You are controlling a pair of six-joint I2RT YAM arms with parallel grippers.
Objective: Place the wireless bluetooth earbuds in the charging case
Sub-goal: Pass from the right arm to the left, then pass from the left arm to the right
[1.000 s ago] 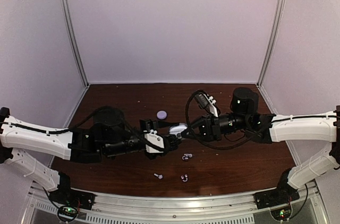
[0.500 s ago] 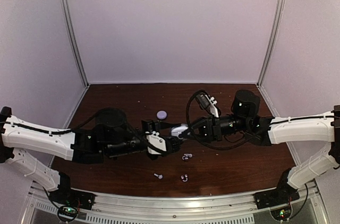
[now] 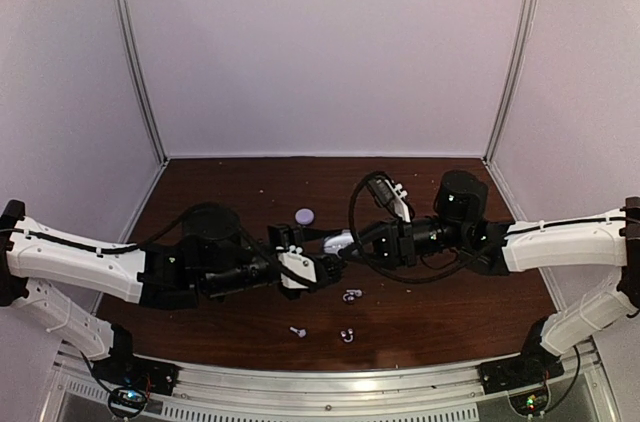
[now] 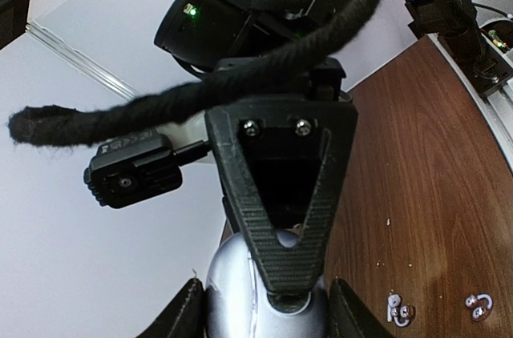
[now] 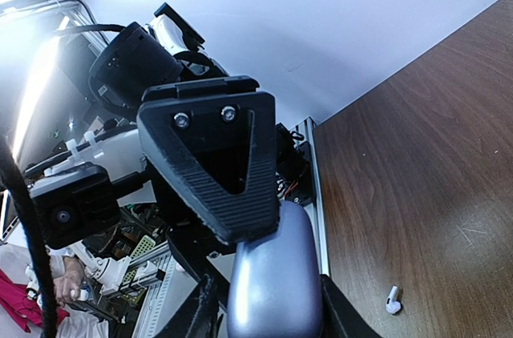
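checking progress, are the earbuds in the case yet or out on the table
Out: several earbuds lie loose on the brown table, apart from the raised silver case. Whether others are inside it cannot be told.

The charging case [image 5: 276, 282] is a smooth, rounded silver-grey shell, held up off the tabletop [image 3: 450, 312] between the fingers of the left end effector [image 4: 264, 318]; whether it is open cannot be told. Three tiny whitish earbuds [image 3: 351, 294] lie loose on the case's near side: one close to it, a second earbud [image 3: 346, 334] and a third earbud [image 3: 298, 331] farther from it.
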